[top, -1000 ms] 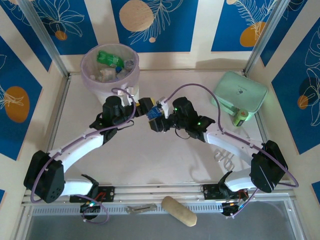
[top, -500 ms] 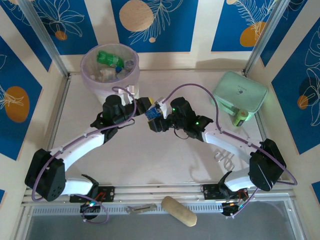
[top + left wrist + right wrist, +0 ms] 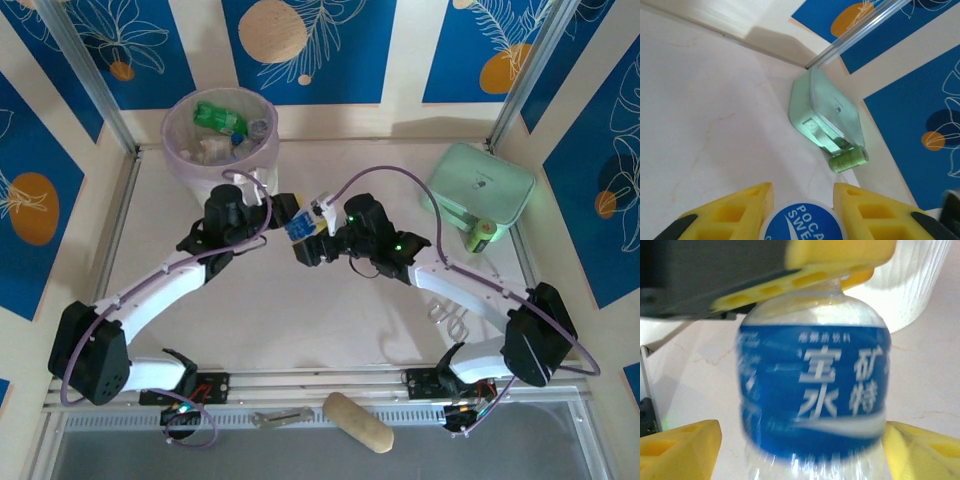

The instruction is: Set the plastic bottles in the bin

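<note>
A clear plastic bottle (image 3: 299,226) with a blue label hangs above the table's middle, between the two arms. My left gripper (image 3: 287,213) is shut on its blue-capped top (image 3: 802,224), with a yellow finger (image 3: 735,212) on each side. My right gripper (image 3: 802,447) stands open around the bottle's body (image 3: 812,390), and a gap shows beside its left finger (image 3: 682,450). A green bottle (image 3: 482,236) lies at the right, against the mint pouch (image 3: 482,188). The bin (image 3: 176,150) stands at the back left with several bottles inside.
The bin's ribbed white wall (image 3: 912,282) is close behind the held bottle. A tan oblong object (image 3: 358,422) lies on the front rail. Metal frame posts stand at both back corners. The green bottle (image 3: 849,160) and pouch (image 3: 824,117) sit in the far right corner.
My left gripper has shut on the bottle's top. My right gripper has let go of the bottle's body and opened. The bottle has shifted slightly left.
</note>
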Controlling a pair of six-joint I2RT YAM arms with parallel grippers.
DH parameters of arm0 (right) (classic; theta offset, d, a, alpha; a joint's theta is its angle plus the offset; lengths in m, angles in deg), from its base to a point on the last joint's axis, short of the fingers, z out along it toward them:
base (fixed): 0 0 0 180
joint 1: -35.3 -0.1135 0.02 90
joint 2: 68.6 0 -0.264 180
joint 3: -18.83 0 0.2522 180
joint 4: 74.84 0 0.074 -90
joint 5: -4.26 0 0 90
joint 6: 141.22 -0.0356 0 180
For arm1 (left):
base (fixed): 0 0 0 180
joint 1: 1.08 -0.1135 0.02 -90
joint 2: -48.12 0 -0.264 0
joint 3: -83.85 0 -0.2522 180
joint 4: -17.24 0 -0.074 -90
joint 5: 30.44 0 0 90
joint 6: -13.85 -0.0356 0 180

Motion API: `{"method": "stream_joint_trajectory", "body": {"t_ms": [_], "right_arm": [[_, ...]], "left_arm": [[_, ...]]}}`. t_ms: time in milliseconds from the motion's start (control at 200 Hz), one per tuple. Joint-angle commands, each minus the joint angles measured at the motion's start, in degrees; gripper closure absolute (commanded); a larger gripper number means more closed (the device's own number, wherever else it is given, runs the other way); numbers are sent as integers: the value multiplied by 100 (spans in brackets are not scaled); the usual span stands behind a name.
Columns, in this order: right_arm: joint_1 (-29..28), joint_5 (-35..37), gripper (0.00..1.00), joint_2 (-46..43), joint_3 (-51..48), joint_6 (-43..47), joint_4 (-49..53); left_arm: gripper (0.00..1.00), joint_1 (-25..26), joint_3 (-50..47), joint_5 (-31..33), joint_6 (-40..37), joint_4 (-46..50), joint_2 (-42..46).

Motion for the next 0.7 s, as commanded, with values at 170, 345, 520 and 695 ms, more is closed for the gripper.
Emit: {"method": "stream_joint_trajectory", "body": {"t_ms": [170,345,520,695], "right_arm": [[810,-304,15,-1343,-666,-569,-175],[1266,-220,15,-1712,-1039,-858,-184],[1455,259,11,-1924,-1274,-1038,-109],[1743,487,1,-2128,-1450,-1330,-48]], "left_arm": [[77,-1013,1759,-479,-705,873,-311],[76,-1598,3120,-827,-826,1095,-787],[76,-2172,3977,-610,-1161,1375,-1045],[78,-2775,4054,-235,-1326,1345,-1100]]}}
